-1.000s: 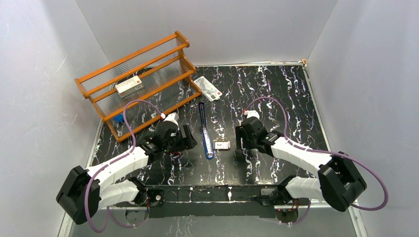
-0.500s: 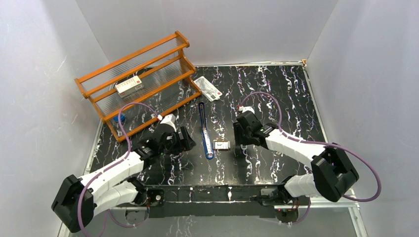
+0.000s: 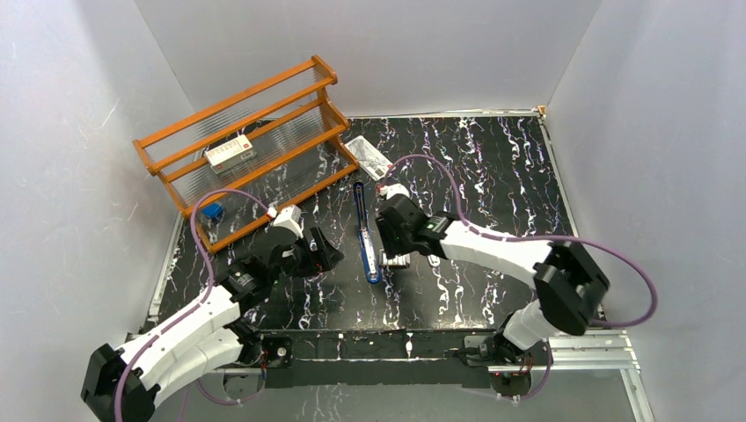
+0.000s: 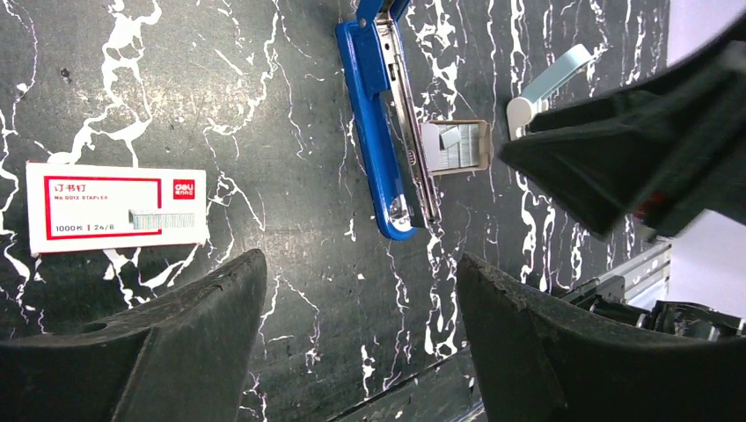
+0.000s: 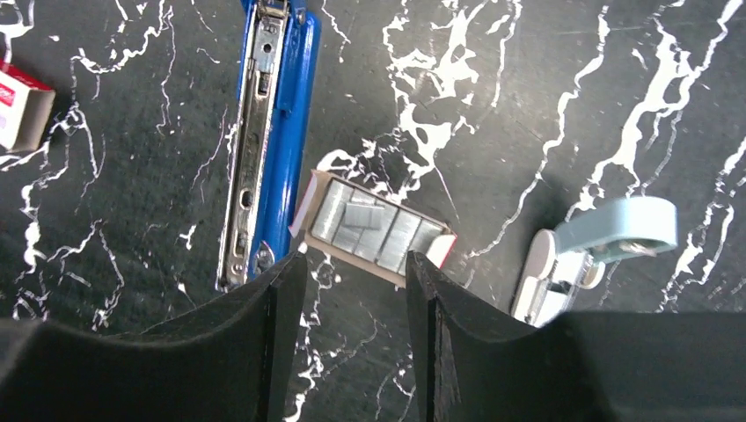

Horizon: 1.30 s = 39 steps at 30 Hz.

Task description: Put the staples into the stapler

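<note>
The blue stapler [image 3: 362, 230] lies opened out on the black marble table, its silvery channel [image 5: 251, 132] facing up. Right beside it sits the pale tray of staples [image 5: 374, 229], also seen in the left wrist view [image 4: 459, 146]. My right gripper [image 5: 354, 262] hovers just short of the tray, jaws partly narrowed but open, nothing between them. In the top view it [image 3: 393, 246] covers part of the tray. My left gripper [image 4: 361, 264] is wide open and empty, left of the stapler [image 4: 387, 141]. The staples' red-and-white box sleeve [image 4: 114, 207] lies flat near it.
An orange wooden rack [image 3: 246, 141] stands at the back left with a larger red-and-white box [image 3: 230, 152] on a shelf. A flat white packet [image 3: 369, 156] lies behind the stapler. A pale blue-and-white staple remover [image 5: 598, 246] rests right of the tray.
My right arm has swung left, from right of the tray to over it by the stapler, and its jaws have narrowed. The left arm has drawn back slightly, jaws unchanged.
</note>
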Available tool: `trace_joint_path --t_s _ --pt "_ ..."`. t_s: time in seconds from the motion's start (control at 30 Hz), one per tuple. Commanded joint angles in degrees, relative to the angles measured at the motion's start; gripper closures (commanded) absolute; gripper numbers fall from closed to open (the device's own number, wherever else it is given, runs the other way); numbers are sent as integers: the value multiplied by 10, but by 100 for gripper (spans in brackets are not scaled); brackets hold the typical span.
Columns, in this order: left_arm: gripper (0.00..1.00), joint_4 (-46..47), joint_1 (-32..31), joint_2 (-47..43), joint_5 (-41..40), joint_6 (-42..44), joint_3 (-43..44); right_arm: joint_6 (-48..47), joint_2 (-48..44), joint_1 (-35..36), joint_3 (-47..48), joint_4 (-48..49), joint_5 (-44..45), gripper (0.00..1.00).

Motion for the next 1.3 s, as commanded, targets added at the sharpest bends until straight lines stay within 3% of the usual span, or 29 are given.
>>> trace_joint_path --t_s 0.0,0.17,0.37,0.7,1.27 --pt "23 -37 3 -40 -15 -3 -10 33 67 17 64 -49 54 48" --pt "23 -56 2 -64 -22 -2 -13 58 111 18 90 -81 63 52" --pt "23 -60 3 -73 -25 1 -20 38 130 22 87 -55 25 49" --pt "23 -69 2 -77 -32 8 -20 44 161 23 103 -58 33 47" --pt "23 -72 3 -75 -33 11 -23 36 175 24 102 -41 32 56"
